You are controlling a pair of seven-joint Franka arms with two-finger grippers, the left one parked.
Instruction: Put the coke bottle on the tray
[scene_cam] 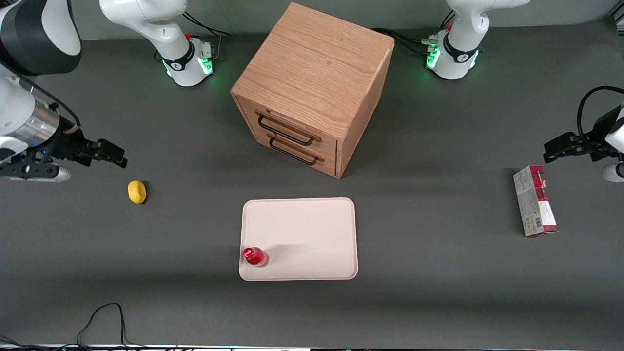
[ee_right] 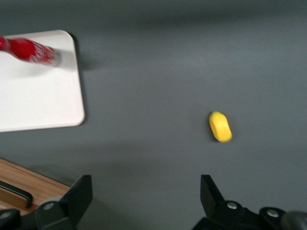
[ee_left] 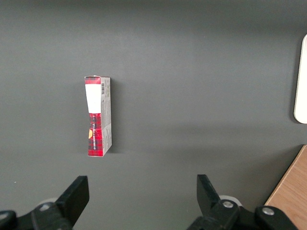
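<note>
Already the tiny glossy red coke bottle [scene_cam: 255,256] stands upright on the flat pale cream tray [scene_cam: 312,234], in its corner nearest the front camera toward my end, so I judge the placing done. My gripper [scene_cam: 114,157] hangs empty, fingers spread apart, well clear of the tray above the dark grey table [scene_cam: 414,292], near a small yellow lemon-like lump [scene_cam: 137,191]. A wooden two-drawer cabinet [scene_cam: 312,87] stands close by the tray.
</note>
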